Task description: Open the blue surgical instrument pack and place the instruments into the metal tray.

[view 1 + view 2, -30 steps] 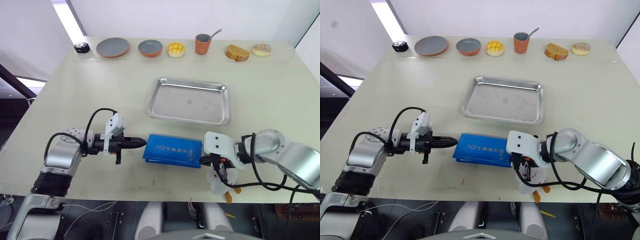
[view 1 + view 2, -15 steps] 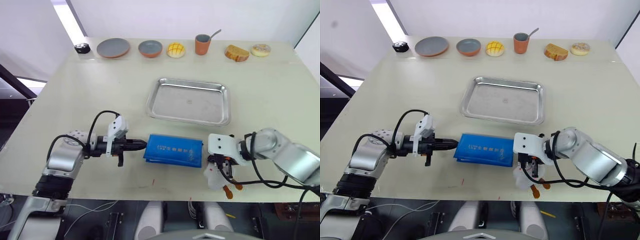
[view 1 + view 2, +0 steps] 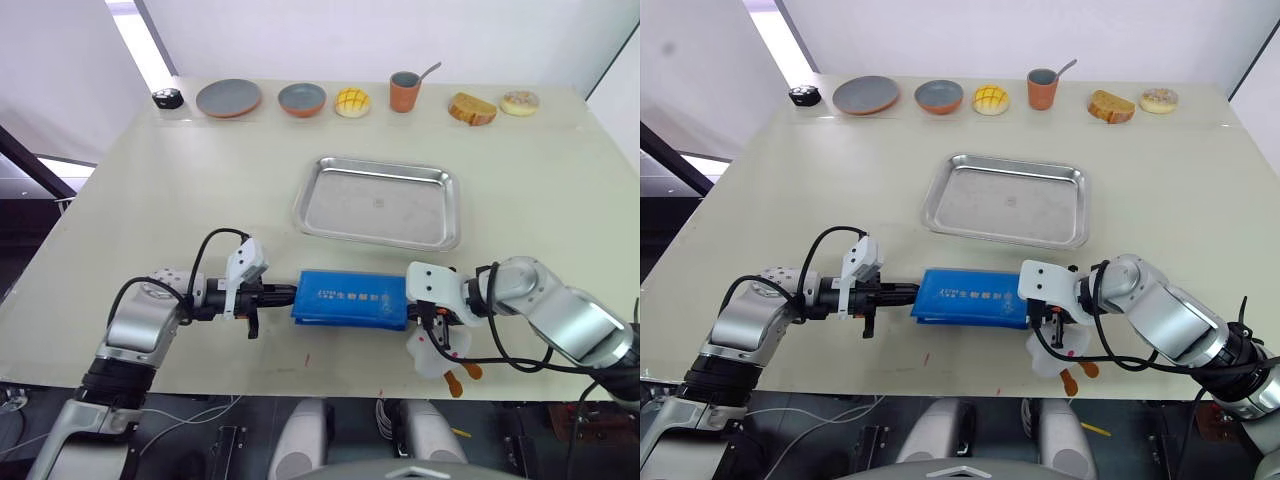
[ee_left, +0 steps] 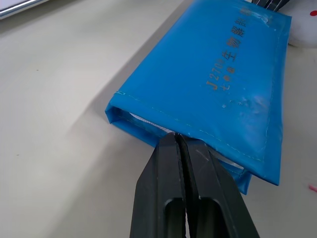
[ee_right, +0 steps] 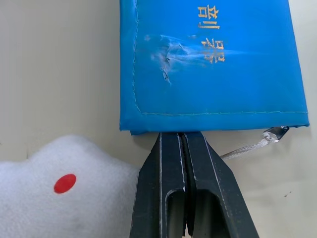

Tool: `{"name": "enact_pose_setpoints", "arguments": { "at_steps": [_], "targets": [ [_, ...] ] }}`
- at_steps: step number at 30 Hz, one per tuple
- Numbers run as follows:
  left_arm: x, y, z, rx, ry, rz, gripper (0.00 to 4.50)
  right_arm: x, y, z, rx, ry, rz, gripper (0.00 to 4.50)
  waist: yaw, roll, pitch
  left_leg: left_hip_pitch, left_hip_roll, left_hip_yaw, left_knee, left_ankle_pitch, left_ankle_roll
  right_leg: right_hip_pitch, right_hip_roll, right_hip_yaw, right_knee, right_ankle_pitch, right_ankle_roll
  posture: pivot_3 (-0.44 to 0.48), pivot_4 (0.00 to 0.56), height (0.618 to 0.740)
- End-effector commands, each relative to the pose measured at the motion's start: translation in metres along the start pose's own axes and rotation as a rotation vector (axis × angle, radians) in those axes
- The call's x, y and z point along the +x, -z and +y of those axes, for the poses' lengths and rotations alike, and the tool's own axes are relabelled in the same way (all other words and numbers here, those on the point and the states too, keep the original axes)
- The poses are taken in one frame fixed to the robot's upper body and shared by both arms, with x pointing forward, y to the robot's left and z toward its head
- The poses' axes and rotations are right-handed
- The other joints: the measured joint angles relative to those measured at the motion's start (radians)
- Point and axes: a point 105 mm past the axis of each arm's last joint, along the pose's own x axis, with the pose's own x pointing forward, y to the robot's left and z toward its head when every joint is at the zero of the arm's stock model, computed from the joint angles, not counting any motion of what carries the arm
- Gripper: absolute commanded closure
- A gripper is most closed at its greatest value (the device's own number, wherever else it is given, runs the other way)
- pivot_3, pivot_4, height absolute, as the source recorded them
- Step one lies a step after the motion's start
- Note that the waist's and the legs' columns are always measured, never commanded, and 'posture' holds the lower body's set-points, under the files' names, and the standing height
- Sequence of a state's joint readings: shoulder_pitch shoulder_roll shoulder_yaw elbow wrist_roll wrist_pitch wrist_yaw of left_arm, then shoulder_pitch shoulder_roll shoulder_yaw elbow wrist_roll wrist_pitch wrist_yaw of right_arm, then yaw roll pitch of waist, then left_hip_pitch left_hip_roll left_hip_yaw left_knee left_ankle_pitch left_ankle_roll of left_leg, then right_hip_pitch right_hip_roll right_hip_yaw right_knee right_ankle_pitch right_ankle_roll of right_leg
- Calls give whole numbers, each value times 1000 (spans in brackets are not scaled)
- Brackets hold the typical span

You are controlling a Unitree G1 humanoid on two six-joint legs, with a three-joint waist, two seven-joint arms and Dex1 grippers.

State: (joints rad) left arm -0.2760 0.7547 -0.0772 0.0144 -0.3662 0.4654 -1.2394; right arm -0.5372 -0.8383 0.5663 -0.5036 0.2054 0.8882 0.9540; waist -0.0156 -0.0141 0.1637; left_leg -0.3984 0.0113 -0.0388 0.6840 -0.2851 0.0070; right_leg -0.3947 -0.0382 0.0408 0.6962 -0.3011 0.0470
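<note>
Both closed jaws touch opposite ends of the blue surgical instrument pack [image 3: 350, 298].

light: bright, even | shadows: soft | glare: mild on metal tray [image 3: 378, 202] | focus: sharp

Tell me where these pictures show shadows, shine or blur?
Left wrist view: the bright-blue flat pack throws a soft grey shadow on the table beside its open end, and the black fingers are sharp. Right wrist view: the blue cover carries pale scuffed glints, and the white plush toy looks soft-edged. Left eye view: the shiny steel tray shows a dull, hazy sheen.
</note>
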Motion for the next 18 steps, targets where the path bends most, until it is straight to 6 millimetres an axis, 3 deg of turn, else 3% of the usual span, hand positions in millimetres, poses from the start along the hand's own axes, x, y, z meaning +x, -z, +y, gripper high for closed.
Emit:
{"name": "enact_pose_setpoints", "arguments": {
  "at_steps": [1,18],
  "targets": [
    [15,-10,-17,47,86,-42,4387,-5,-1,6,-18,-16,-22,4500,4,0,0,0,0,0,0,0,0,0,-1,0,0,0,0,0,150,740],
    [49,-10,-45,71,207,-71,4387,-33,28,17,17,-12,49,4500,5,0,0,0,-1,-1,1,0,0,2,-1,-1,-1,0,1,0,150,740]
  ]
}}
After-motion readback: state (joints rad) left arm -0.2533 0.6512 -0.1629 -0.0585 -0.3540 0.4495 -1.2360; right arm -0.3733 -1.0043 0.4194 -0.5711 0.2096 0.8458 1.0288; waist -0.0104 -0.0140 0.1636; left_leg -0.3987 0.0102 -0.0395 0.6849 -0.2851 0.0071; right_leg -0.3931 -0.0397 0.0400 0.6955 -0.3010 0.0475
